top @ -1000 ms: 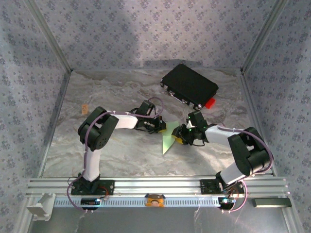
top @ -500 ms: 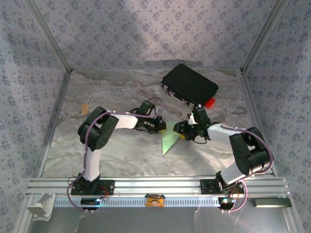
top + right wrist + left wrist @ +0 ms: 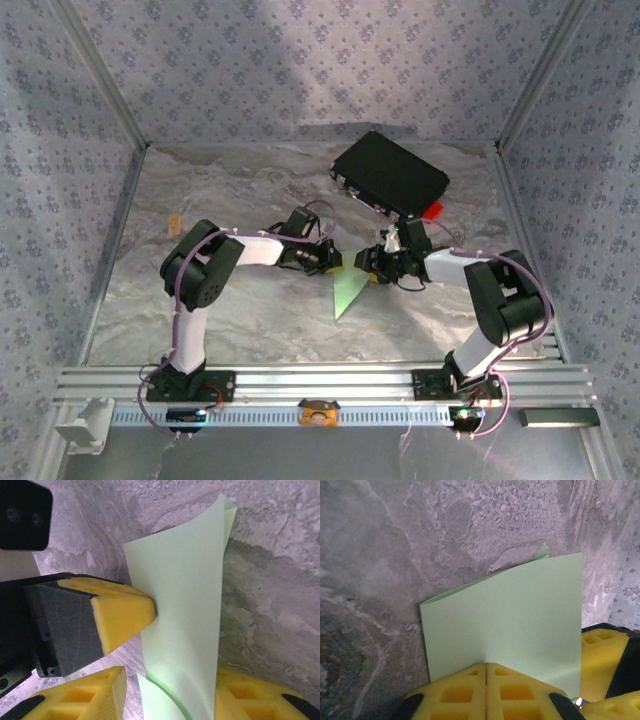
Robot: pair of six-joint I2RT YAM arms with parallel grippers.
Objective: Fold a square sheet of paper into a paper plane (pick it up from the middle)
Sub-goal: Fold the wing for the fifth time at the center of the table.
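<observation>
A fold is in hand: the left claw (image 3: 486, 666) pinches one edge of the thin pale green folded sheet of paper (image 3: 510, 615) at mid grey marbled counter (image 3: 380, 555), while the right claw (image 3: 170, 682) straddles it, jaws apart, and probably must next close squarely on the crease.
</observation>
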